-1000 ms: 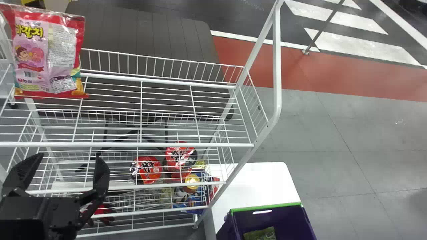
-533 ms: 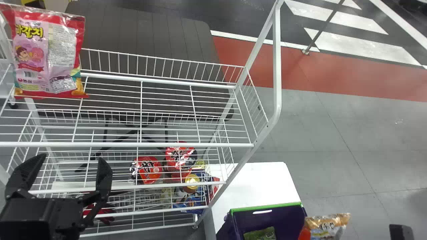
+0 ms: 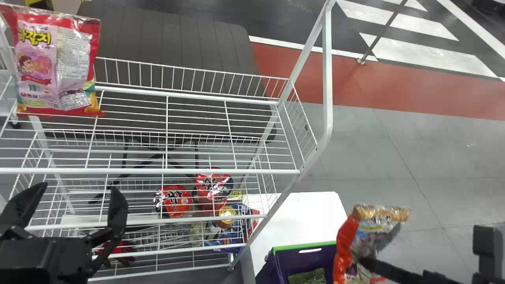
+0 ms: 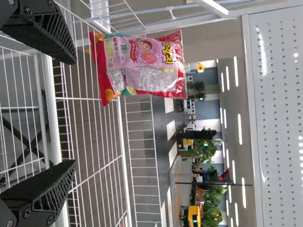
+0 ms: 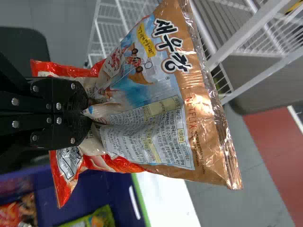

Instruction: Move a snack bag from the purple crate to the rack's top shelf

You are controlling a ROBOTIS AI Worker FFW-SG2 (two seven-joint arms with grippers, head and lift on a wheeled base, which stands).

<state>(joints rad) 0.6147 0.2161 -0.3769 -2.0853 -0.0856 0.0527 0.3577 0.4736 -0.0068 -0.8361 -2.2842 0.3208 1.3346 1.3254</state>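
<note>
Lower right in my head view: snack bag [image 3: 369, 240], red and orange-gold; crate [image 3: 311, 258], purple with green rim.

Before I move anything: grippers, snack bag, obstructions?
Right gripper shut on gold-and-red snack bag, by purple crate. Left gripper open, empty, at rack. Possible obstruction: pink snack bag, left end of top shelf.

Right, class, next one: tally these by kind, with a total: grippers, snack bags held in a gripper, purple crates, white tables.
Grippers: 2 (left gripper, right gripper)
Held snack bags: 1 (orange snack bag, in the right gripper)
Purple crates: 1
White tables: 1
Total: 5
</note>
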